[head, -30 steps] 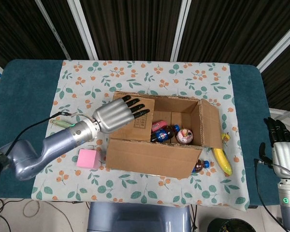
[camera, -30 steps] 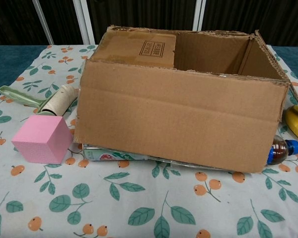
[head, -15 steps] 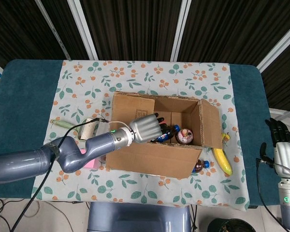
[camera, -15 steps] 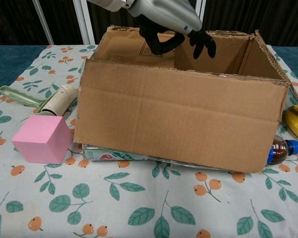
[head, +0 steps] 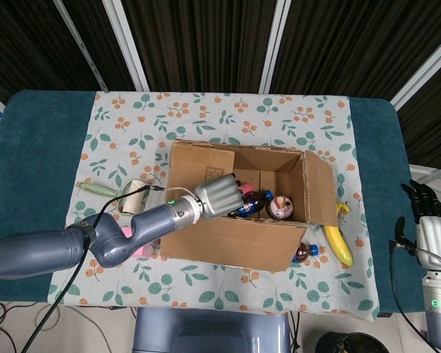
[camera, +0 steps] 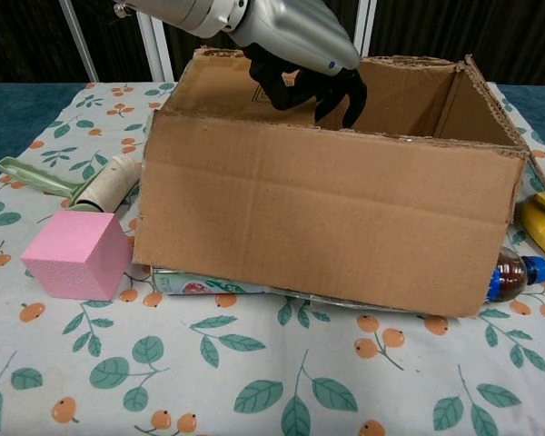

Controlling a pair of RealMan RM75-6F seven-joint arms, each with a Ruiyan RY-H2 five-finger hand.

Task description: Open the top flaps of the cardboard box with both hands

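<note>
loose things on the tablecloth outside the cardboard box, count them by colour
Pink: 1, the pink foam cube
Yellow: 1, the yellow banana
Green: 1, the pale green lint roller
Dark with blue cap: 1, the dark drink bottle
Total: 4

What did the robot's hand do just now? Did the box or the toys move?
The left hand swung from over the folded-in flap at the box's left end toward the robot, and now hangs above the near wall with its dark fingers curled down inside the cardboard box. It has not taken hold of anything I can see. The right hand stayed off the table's right edge. The box, pink cube and banana have not moved.
</note>
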